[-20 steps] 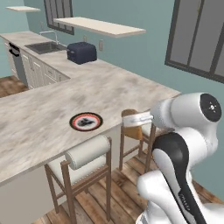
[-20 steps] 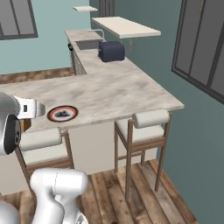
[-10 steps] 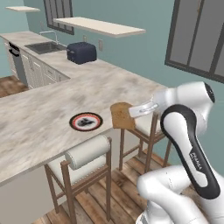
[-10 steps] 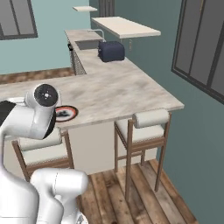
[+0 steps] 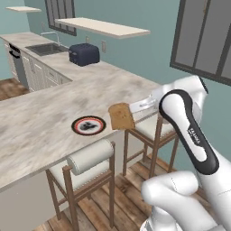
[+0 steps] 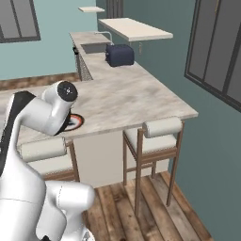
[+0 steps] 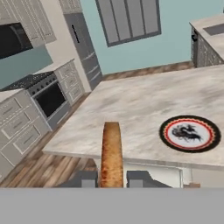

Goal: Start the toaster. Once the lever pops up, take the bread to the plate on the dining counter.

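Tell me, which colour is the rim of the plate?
The plate has a black rim with a red ring inside it, clearest in the hand view.

path: counter (image 5: 40,122) lying bare around plate (image 5: 89,125) | obstacles: stools (image 5: 85,158) standing below edge | toaster (image 5: 84,54) sitting well apart

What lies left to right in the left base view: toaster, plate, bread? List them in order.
toaster → plate → bread

Bread (image 5: 121,116) upright in air beside plate (image 5: 89,125); navy toaster (image 5: 84,53) far back on counter
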